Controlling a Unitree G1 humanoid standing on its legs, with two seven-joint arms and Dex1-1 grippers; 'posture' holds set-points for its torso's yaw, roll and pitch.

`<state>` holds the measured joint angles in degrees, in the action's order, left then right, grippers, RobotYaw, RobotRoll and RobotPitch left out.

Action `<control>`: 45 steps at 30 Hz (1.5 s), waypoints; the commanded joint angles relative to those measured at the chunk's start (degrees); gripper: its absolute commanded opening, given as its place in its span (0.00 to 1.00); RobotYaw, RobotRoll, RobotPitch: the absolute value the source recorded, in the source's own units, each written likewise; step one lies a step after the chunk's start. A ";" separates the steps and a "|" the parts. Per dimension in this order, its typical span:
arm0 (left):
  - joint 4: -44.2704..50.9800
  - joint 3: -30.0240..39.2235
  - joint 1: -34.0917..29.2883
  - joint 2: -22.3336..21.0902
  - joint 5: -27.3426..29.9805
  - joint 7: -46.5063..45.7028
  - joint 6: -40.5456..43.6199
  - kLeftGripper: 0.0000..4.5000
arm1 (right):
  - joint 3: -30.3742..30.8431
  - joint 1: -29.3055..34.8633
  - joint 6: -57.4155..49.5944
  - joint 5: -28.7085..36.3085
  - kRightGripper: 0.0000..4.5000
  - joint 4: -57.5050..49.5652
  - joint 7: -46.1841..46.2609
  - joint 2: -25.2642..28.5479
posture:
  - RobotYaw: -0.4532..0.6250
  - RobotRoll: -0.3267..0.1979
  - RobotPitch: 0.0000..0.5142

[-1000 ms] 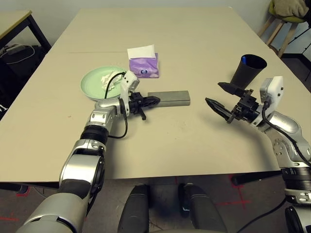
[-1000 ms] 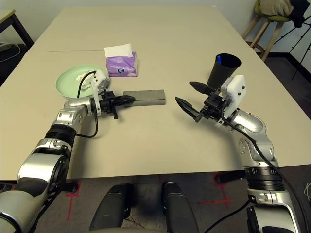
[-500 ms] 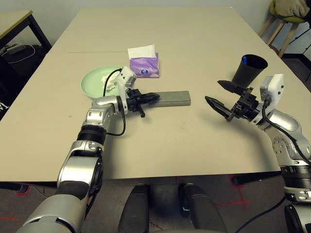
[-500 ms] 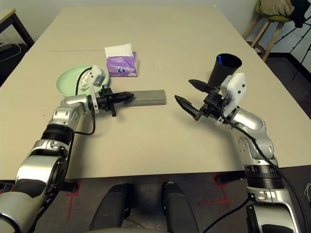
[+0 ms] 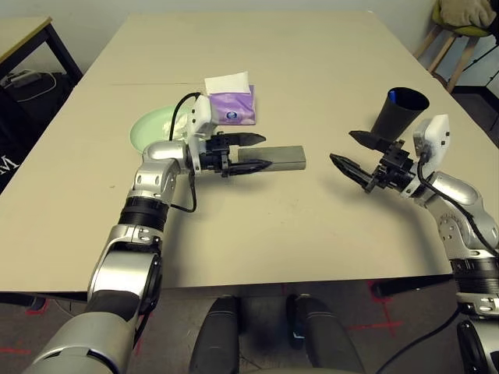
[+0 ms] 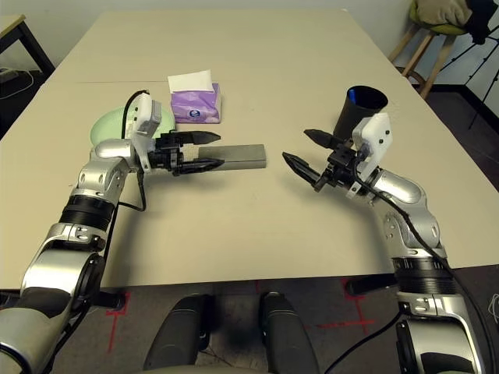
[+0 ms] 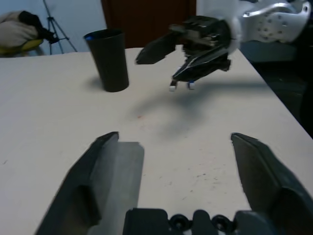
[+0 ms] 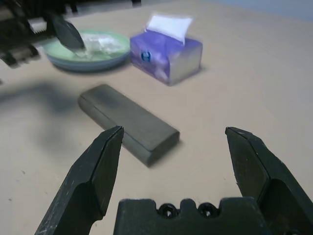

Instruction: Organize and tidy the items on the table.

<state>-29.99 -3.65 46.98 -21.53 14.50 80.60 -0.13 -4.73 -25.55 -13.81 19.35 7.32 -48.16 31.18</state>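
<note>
Head camera: the grey oblong glasses case (image 5: 270,158) lies flat at centre frame on the table (image 5: 312,70), its near-left end beneath the left gripper (image 5: 253,152), whose fingers stand spread above it, holding nothing. The right gripper (image 5: 351,152), centre right, is likewise spread and empty, with the black cup (image 5: 397,113) just behind it. The purple tissue box (image 5: 231,106) and larger light green plate (image 5: 148,128) sit upper left of centre.

Left wrist view: the case's end (image 7: 120,181) shows lower left, against one finger; whether they touch is hard to say.

Right wrist view: the case (image 8: 128,122) lies centre left, between and beyond the open fingers.

The case looks rigid, light and smooth, likely a little slippery. A pinch across its narrow width near the middle should hold best; an end grip may let it swing
</note>
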 commanded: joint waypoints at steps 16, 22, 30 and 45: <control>7.08 -1.95 -4.93 1.15 1.84 -2.05 0.63 1.00 | 12.79 -9.03 -9.17 -8.54 1.00 -0.26 -20.46 21.32 | 0.53 0.62 0.19; 8.26 -2.22 -4.94 2.08 2.05 -3.31 1.25 1.00 | 19.82 -15.29 1.41 -16.27 1.00 9.44 -31.56 25.61 | 0.54 0.62 0.20; 10.63 -2.91 -6.48 1.89 2.65 -3.11 2.20 1.00 | 23.41 -23.58 15.69 -24.24 1.00 23.26 -37.91 25.38 | 0.53 0.62 0.25; 13.28 -2.10 -8.79 2.47 3.57 -8.34 5.42 1.00 | 24.92 -28.48 25.86 -31.90 1.00 33.67 -43.78 25.55 | 0.53 0.62 0.32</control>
<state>-18.33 -5.57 39.08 -19.15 17.04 72.64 4.63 19.58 -53.24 10.49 -11.37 39.27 -91.48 55.60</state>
